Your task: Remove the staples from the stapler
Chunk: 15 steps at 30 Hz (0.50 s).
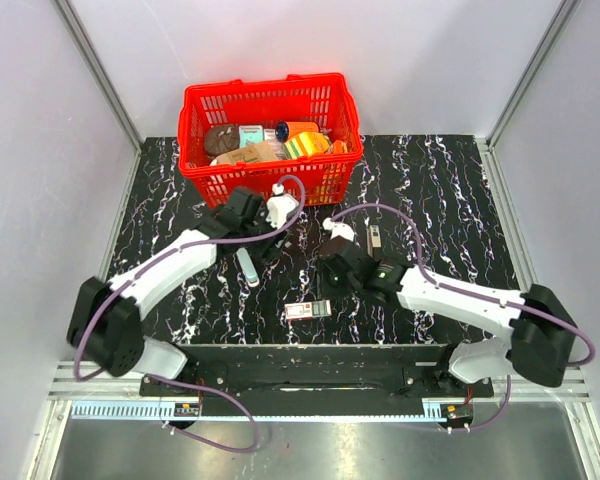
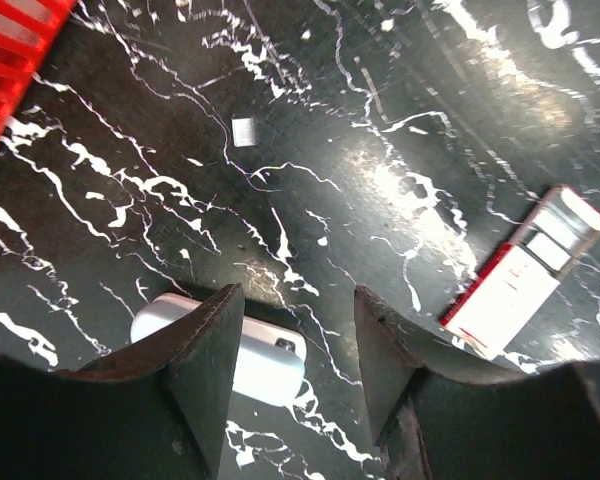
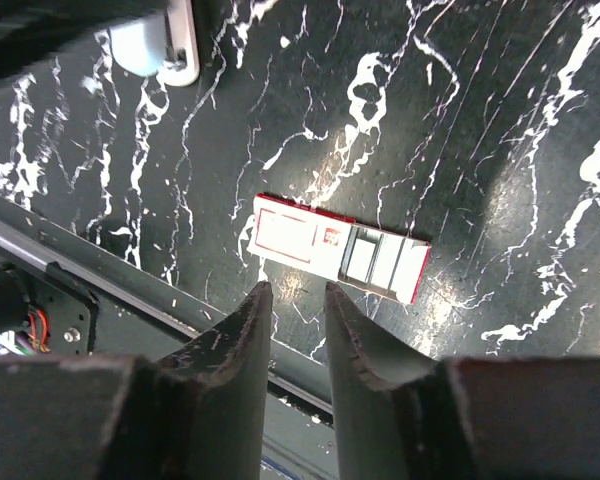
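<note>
The stapler [image 1: 374,238], slim and dark with silver metal, lies on the black marbled table to the right of centre, with neither gripper on it. My right gripper [image 3: 298,288] hovers over the table's front part, its jaws a narrow gap apart with nothing between them. Just past its fingertips lies a red-and-white box [image 3: 338,247], its drawer pulled out to show silvery strips. My left gripper [image 2: 300,292] stands open and empty over the table. A pale blue-white oblong object [image 2: 270,362] lies partly behind its left finger. A small silvery piece [image 2: 242,131] lies loose farther off.
A red basket [image 1: 332,172] full of assorted items stands at the back centre. The black rail at the table's near edge [image 3: 100,290] runs close below my right gripper. In the top view the box [image 1: 308,310] lies near the front and the pale object [image 1: 247,268] left of centre.
</note>
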Each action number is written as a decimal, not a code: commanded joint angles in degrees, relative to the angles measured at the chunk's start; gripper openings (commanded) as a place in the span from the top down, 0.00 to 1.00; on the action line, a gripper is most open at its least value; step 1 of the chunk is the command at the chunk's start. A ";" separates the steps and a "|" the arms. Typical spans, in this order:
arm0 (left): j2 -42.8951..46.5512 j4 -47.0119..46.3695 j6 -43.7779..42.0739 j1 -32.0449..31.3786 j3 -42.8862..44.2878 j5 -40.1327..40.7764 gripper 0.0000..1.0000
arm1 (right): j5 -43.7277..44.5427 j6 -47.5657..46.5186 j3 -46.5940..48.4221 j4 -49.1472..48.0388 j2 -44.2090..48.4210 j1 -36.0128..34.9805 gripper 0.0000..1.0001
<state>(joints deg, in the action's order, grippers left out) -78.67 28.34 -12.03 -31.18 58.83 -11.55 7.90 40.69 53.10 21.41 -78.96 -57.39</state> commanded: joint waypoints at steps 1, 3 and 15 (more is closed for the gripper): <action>-8.49 -4.78 -1.32 -0.28 2.78 4.33 0.47 | 3.96 -2.01 0.43 1.79 6.35 1.66 0.65; -12.36 -5.66 -1.68 -0.81 4.18 6.79 0.47 | 4.23 -2.10 -0.97 1.18 9.42 2.63 0.60; -23.27 -8.91 2.01 -3.27 11.48 10.14 0.46 | 2.56 -1.49 -8.27 -3.04 18.93 4.74 0.53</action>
<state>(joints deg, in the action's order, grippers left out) -100.07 23.14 -11.42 -33.26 66.46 -3.81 10.02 39.46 46.22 21.65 -61.10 -53.08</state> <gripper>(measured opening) 0.537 0.473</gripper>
